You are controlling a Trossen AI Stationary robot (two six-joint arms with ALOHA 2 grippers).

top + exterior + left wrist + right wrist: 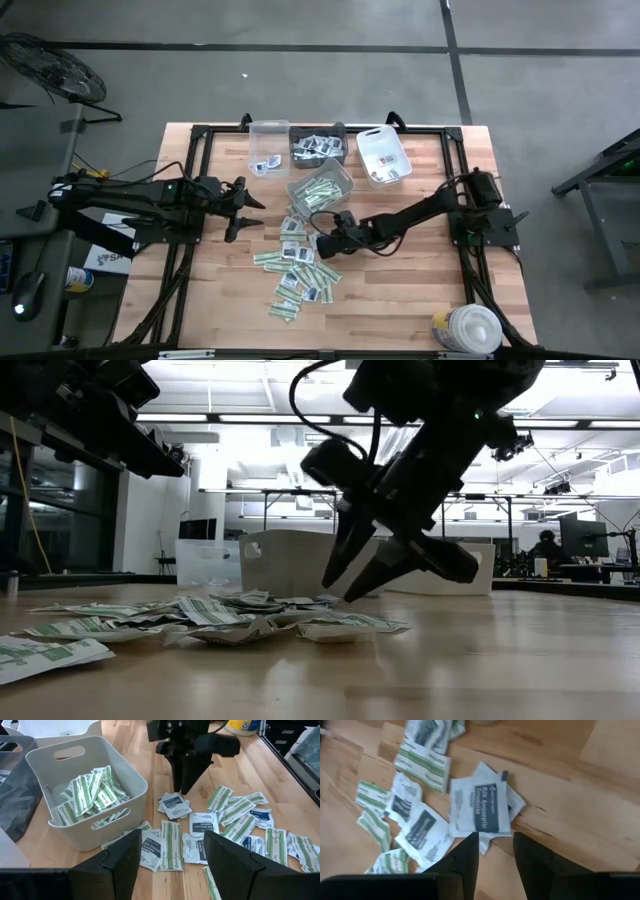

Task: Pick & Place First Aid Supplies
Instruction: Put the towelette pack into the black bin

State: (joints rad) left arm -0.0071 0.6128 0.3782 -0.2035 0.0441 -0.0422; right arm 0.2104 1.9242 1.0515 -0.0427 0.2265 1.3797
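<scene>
Where packets (479,811) pile up, white w/ dark print, green-striped strips (172,846).

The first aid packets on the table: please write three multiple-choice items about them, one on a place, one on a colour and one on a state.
1. Where do the loose first aid packets lie?
A. On the bare wood between the two arms
B. Inside the round white tub
C. On the floor

2. Which colour are the stripes on the narrow packets in the white bin?
A. Red
B. Green
C. Yellow

3. How is the right claw?
A. Shut on a packet
B. Out of view
C. Open above a white packet, holding nothing

Answers:
1. A, the high view shows them spread on the table between the arms.
2. B, the left wrist view shows green and white strips.
3. C, the right wrist view shows a gap between its fingers, with nothing in it.
</scene>
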